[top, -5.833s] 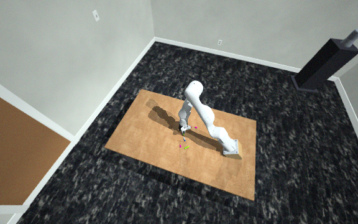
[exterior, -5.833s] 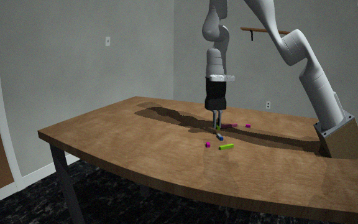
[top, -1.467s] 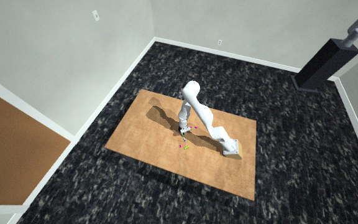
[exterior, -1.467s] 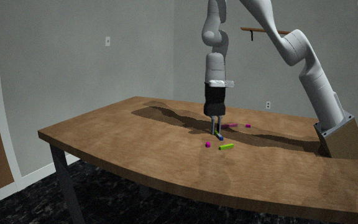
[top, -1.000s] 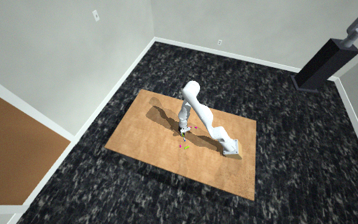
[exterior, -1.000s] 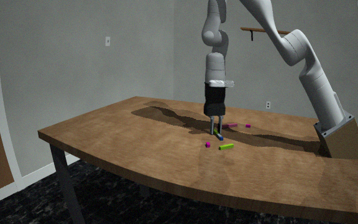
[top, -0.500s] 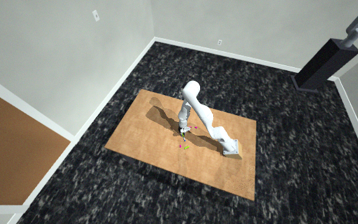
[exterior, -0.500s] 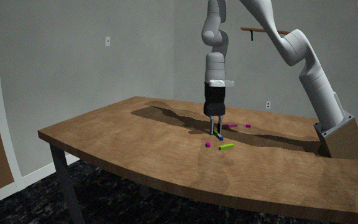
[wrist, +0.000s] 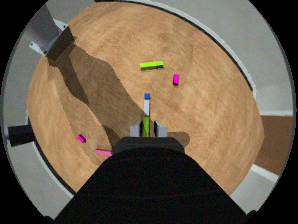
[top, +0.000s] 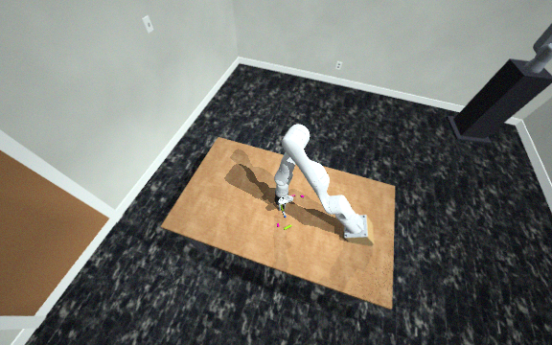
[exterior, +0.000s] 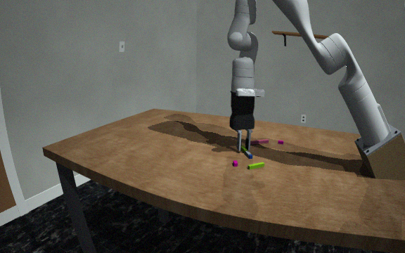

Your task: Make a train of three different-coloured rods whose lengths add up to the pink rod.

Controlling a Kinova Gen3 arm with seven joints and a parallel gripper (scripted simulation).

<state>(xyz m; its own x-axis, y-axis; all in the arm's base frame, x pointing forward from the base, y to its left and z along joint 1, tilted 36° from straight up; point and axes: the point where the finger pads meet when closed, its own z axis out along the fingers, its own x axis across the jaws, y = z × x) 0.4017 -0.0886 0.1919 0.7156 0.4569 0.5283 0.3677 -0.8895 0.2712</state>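
Observation:
My gripper (exterior: 243,150) (wrist: 148,126) is open, its fingers apart on either side of a lime rod (wrist: 146,126) that lies on the table. A grey rod (wrist: 147,107) follows it, then a short blue rod (top: 285,217) (exterior: 250,157) (wrist: 147,96). The three lie end to end in what looks like one straight line, with no gap that I can make out. The lime rod's end away from the grey rod is hidden under the gripper in the wrist view. The pink rod (exterior: 262,141) (wrist: 103,152) lies apart, partly hidden by the gripper body in the wrist view.
A second lime rod (top: 287,227) (exterior: 256,166) (wrist: 151,65) and a magenta rod (top: 278,224) (exterior: 235,163) (wrist: 176,79) lie beyond the blue end, apart from the line. Another magenta rod (top: 302,195) (exterior: 280,142) (wrist: 81,138) lies near the pink rod.

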